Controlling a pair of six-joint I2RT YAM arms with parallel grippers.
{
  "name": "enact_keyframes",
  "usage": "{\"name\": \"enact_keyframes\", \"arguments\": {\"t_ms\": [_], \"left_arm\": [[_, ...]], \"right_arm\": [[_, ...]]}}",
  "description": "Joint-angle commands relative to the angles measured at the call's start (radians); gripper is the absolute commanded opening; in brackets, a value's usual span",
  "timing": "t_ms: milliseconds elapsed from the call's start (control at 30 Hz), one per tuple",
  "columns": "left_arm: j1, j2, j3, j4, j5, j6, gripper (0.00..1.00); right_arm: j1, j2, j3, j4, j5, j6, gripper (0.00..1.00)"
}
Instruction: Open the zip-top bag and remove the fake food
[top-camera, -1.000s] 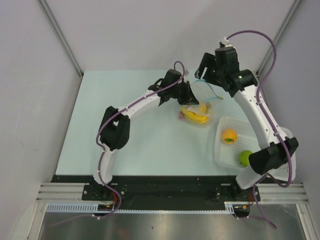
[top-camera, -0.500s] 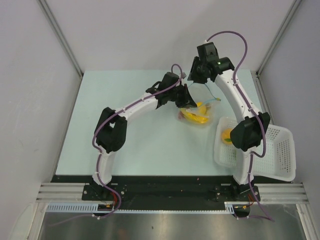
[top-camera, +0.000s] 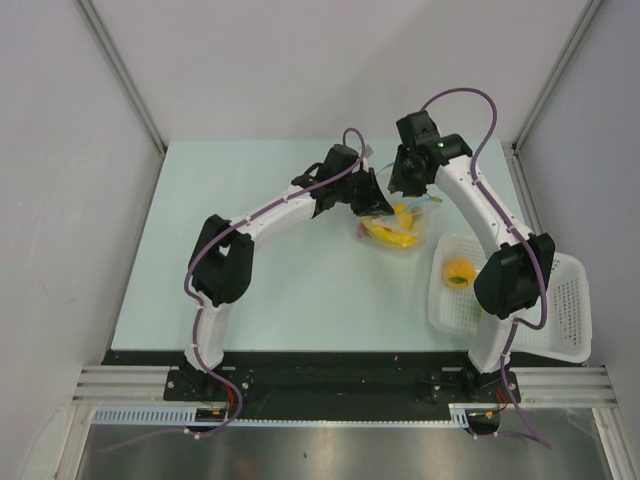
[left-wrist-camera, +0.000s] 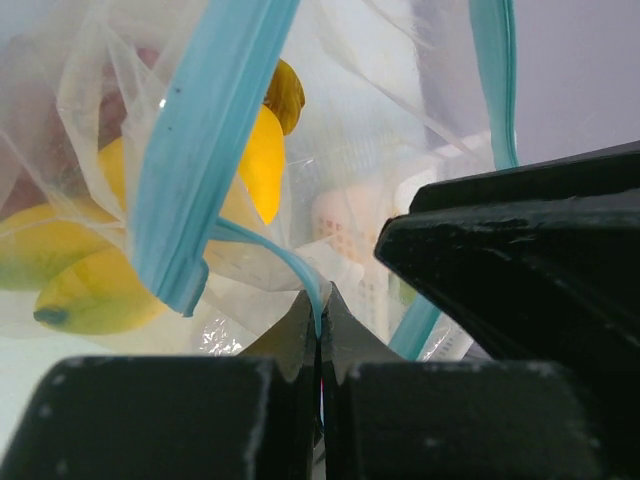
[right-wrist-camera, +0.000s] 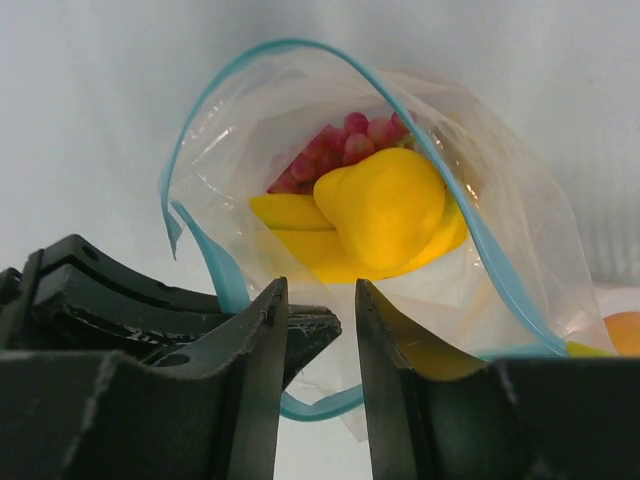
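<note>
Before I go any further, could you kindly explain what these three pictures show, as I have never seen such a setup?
They show two robot arms bolted at a table's near edge. One picture looks down from above; the other two come from cameras on each wrist. On the table are a clear zip-top bag of plastic fruit and a white basket holding an orange. The left gripper is pinched shut on the bag's blue zip strip. The right gripper is open at the bag's mouth, facing a yellow pear, a banana and red berries.
</note>
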Motion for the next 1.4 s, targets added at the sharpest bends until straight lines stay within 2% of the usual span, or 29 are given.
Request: {"name": "enact_keyframes", "arguments": {"t_ms": [0,233,333,367,467,833,1167,1367], "left_arm": [[-0.009,-0.07,0.02,-0.011,-0.007,0.017,0.0],[-0.01,-0.078,-0.028,0.021,-0.004,-0.02,0.0],[-0.01,-0.078,-0.029,0.021,0.001,-0.02,0.0],[-0.01,-0.076,-0.031,0.021,-0.001,-0.018,0.0],[-0.01,-0.07,-0.028,0.023,0.001,-0.015,0.0],[-0.01,-0.039,-0.025,0.015,-0.004,-0.009,0.0],[-0.01,-0.021,-0.02,0.019,-0.001,-0.015,0.0],[-0.01,-0.022,-0.015,0.013,-0.008,-0.012,0.0]], "right_arm": [[-0.028,-0.013,-0.05,0.072,-0.054,0.023,0.38],[-0.03,0.108,0.014,0.066,-0.037,-0.006,0.43],[-0.04,0.141,0.016,0.044,-0.034,-0.015,0.5],[-0.039,0.15,0.011,0.037,-0.022,-0.017,0.6],[-0.04,0.167,-0.01,0.041,-0.005,-0.029,0.69],[-0.036,0.236,-0.016,0.009,-0.011,-0.018,0.85],[-0.033,0.216,-0.151,0.127,-0.013,-0.044,0.87],[-0.031,0.182,-0.124,0.147,-0.013,-0.069,0.72]]}}
